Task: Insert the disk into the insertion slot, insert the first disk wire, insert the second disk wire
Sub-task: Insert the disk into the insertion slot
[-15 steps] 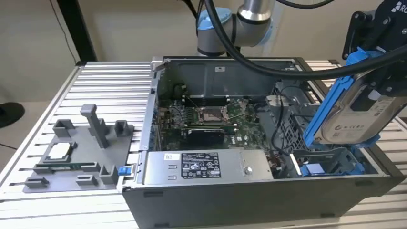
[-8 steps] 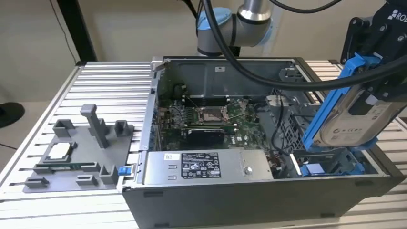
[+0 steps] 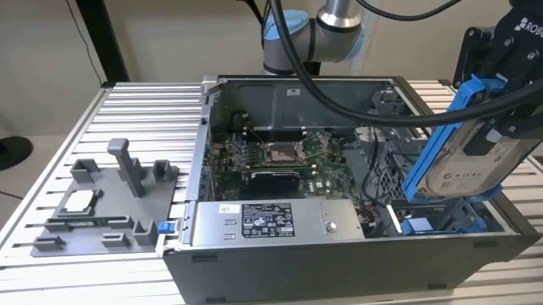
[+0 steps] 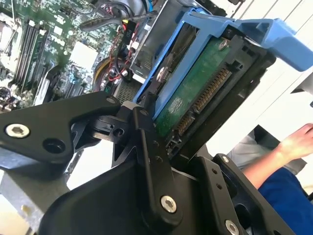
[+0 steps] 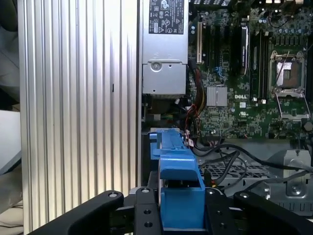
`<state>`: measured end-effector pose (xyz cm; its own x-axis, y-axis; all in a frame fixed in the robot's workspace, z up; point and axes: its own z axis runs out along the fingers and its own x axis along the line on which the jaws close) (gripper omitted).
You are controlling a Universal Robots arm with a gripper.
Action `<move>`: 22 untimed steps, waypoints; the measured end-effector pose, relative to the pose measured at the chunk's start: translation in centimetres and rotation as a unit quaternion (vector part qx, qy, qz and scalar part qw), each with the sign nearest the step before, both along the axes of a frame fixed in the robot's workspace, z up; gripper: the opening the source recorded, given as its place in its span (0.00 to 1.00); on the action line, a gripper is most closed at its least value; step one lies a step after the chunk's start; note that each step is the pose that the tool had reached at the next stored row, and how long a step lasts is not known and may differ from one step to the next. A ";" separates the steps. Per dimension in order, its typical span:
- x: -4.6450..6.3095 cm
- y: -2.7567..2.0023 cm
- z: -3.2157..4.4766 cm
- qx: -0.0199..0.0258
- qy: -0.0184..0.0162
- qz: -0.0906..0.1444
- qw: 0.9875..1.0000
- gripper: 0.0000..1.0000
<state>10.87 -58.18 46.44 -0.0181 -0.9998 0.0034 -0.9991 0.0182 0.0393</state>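
Claw (image 5: 181,211) closed tight on disk (image 3: 472,159), gripping sides of blue carrier frame (image 5: 178,166). Disk held tilted in claw, insertion slot (image 3: 448,218) just below, not seated. Judged rigid, fairly heavy, shock-sensitive. Hold by carrier sides, clear of exposed green circuit board (image 4: 191,93). Silver-white casing, printed label.

light: bright, even | glare: ribbed table (image 5: 73,98) | shadows: dim case interior (image 3: 284,108)

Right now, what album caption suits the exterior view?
Robot fingers hold the blue-framed disk tilted above the insertion slot in the open computer.
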 end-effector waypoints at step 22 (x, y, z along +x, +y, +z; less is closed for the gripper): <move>0.0 0.70 -0.37 0.000 0.000 0.000 1.000 0.00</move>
<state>10.86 -57.48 46.07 -0.0181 -0.9998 0.0033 -0.9991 0.0183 0.0393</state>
